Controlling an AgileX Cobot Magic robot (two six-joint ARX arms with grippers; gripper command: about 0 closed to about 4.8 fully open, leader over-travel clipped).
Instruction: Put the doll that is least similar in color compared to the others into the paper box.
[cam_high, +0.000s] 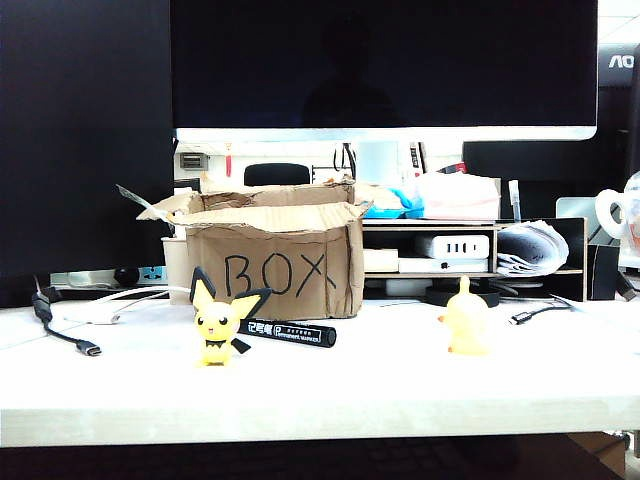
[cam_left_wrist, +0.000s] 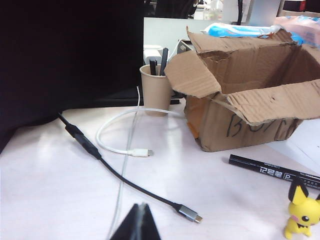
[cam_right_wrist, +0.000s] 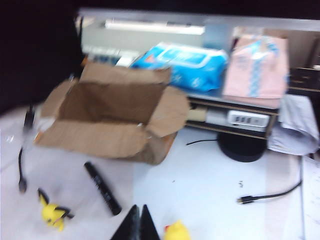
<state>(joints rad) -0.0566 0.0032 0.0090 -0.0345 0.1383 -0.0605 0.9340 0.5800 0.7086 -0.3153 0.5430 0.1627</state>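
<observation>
The paper box stands at the back of the white table, flaps open, "BOX" written on its front; its brown walls also show from above. A doll is in view in every frame. In front of the box stand a yellow doll with black-tipped ears and, off to the right, a plain yellow doll. My left gripper is shut and empty, low over the table near a black cable. My right gripper is shut and empty, high above the table between a black marker and the plain yellow doll.
A black marker lies in front of the box. A black cable, a white cable and a paper cup of pens are left of the box. Behind stand a monitor and a shelf with a blue wipes pack.
</observation>
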